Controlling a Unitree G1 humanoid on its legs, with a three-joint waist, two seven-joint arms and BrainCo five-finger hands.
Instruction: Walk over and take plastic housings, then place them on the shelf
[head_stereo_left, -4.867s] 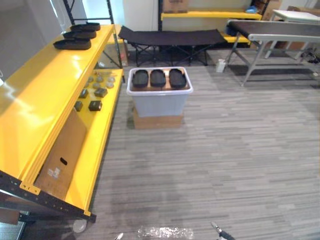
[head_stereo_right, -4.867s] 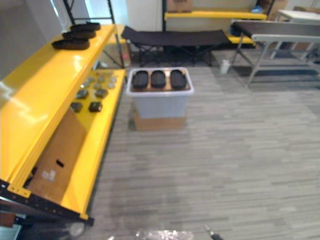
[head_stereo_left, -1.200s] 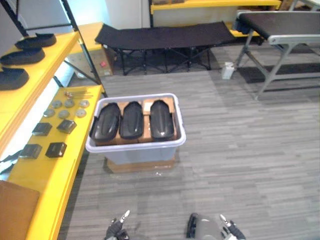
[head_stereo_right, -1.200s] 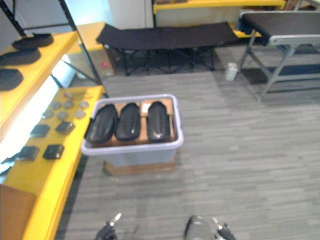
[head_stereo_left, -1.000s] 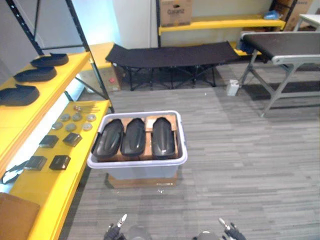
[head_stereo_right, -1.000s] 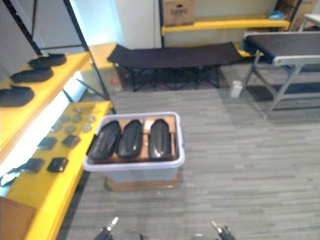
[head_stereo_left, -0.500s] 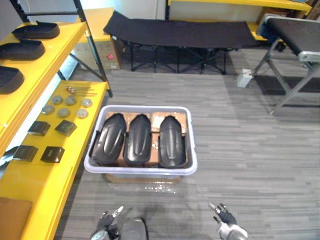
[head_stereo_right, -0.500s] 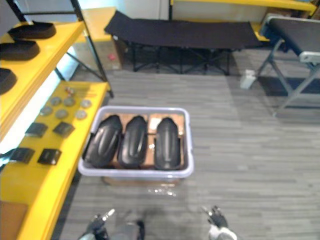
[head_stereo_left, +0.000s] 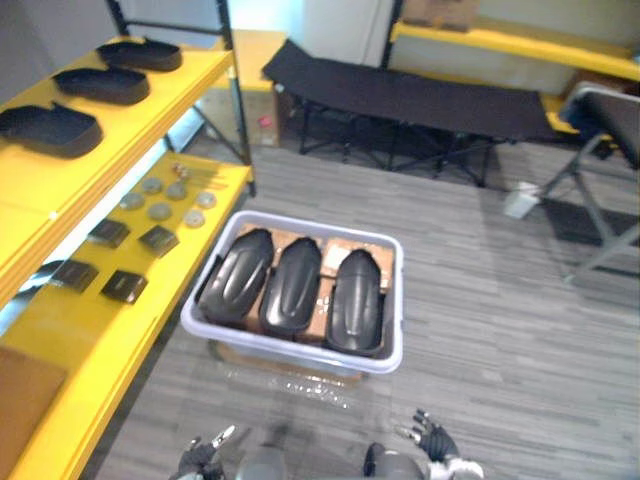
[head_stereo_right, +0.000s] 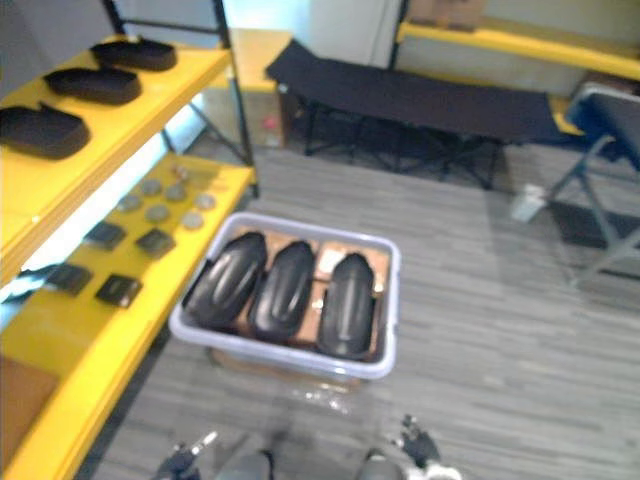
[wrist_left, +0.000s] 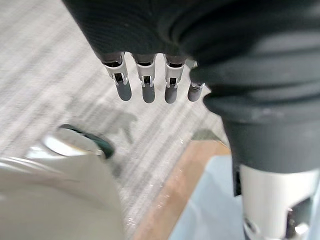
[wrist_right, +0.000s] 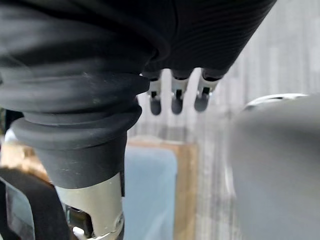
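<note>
Three black plastic housings (head_stereo_left: 291, 285) lie side by side in a pale tub (head_stereo_left: 296, 351) on the floor just ahead. More black housings (head_stereo_left: 48, 128) rest on the upper level of the yellow shelf (head_stereo_left: 95, 150) to my left. My left hand (head_stereo_left: 203, 459) hangs low at the near edge, short of the tub, with fingers (wrist_left: 145, 86) straight and nothing in them. My right hand (head_stereo_left: 433, 440) is low on the other side, its fingers (wrist_right: 175, 99) also straight and bare. Neither hand touches the tub.
The tub stands on a flat cardboard box (head_stereo_left: 245, 357). Small dark blocks and round discs (head_stereo_left: 142, 238) lie on the lower yellow shelf, with a cardboard sheet (head_stereo_left: 18, 392) nearer. A black folding cot (head_stereo_left: 420, 100), a white bottle (head_stereo_left: 520, 200) and a grey table leg (head_stereo_left: 605, 210) stand beyond.
The camera has come much closer to the tub and now sits slightly further right of it, so the tub shows larger. Both hands stay low and open.
</note>
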